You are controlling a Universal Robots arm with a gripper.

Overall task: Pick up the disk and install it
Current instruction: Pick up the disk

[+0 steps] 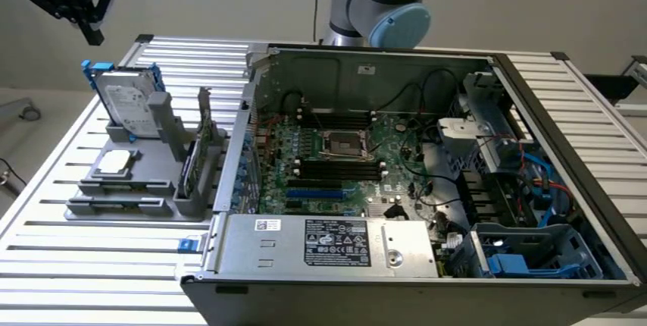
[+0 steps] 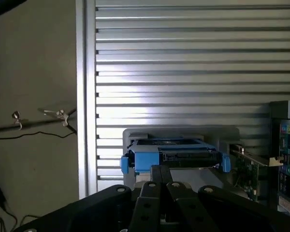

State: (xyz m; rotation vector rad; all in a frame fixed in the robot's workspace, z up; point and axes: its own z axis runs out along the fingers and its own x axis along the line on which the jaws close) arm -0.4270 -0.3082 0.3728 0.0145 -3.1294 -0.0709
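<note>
The disk (image 1: 129,103) stands upright in a grey holder (image 1: 132,189) on the slatted table, at the exterior view's left; its silver face carries a white label and a blue carrier frame edges it. Seen edge-on from above in the wrist view, the disk (image 2: 174,157) shows its blue frame and a connector strip. My gripper (image 1: 93,35) hangs high above the table's left part, well above the disk and apart from it. The black fingers (image 2: 157,175) are pressed together in the wrist view, so the gripper (image 2: 162,170) is shut with nothing in it.
An open computer case (image 1: 566,114) takes up the table's middle and the exterior view's right, with a motherboard (image 1: 339,155), a labelled silver box (image 1: 323,244) and a blue drive cage (image 1: 536,254). A small square chip (image 1: 114,161) and an upright card (image 1: 202,133) share the grey holder.
</note>
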